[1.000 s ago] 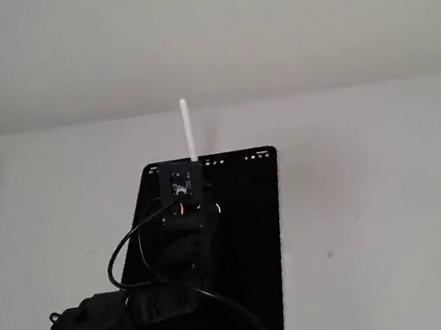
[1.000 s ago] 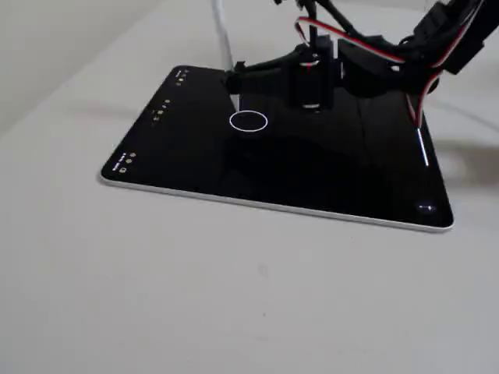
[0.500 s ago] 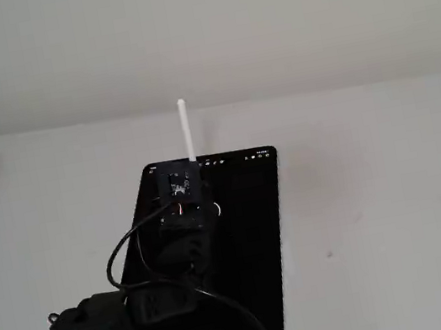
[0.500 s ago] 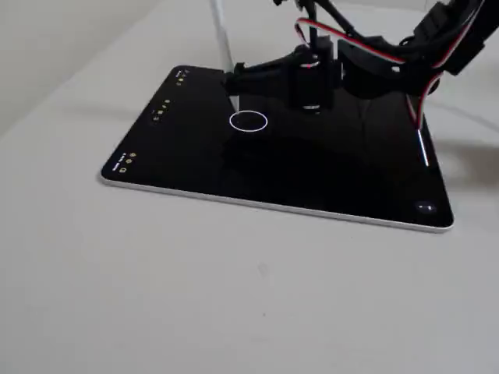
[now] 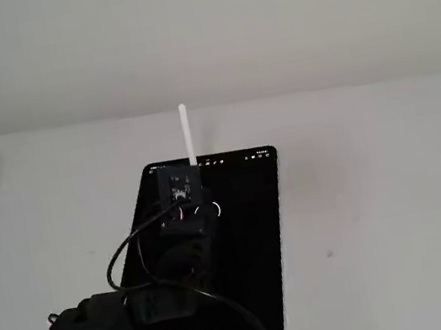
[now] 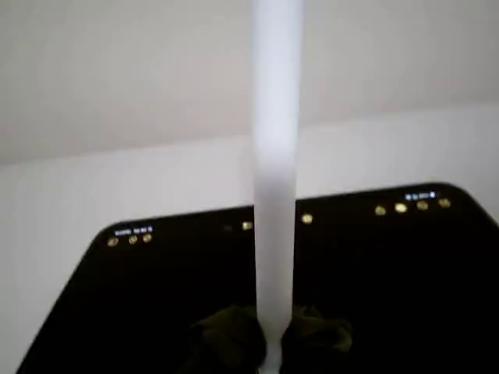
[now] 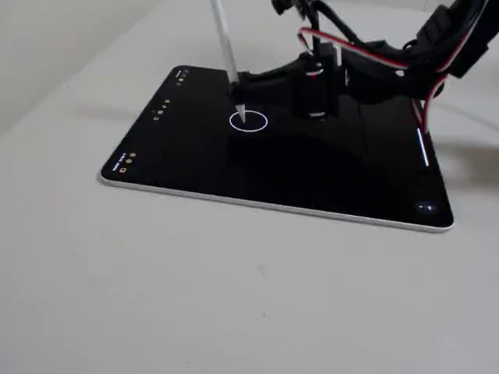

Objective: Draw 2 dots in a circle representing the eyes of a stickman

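Gripper (image 7: 238,86), pinching the stylus (image 7: 226,51), has dropped its tip inside the circle (image 7: 249,121), seemingly touching: first dot coming.

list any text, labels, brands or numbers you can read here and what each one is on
No text can be read in any view.
Tablet: small icons along the screen's top edge, yellowish in the wrist view, too small and blurred to read.
Tablet screen: a thin white circle, a drawn ring, not a character.
Stylus: plain white, no marking seen.
Gripper and arm: no legible label.
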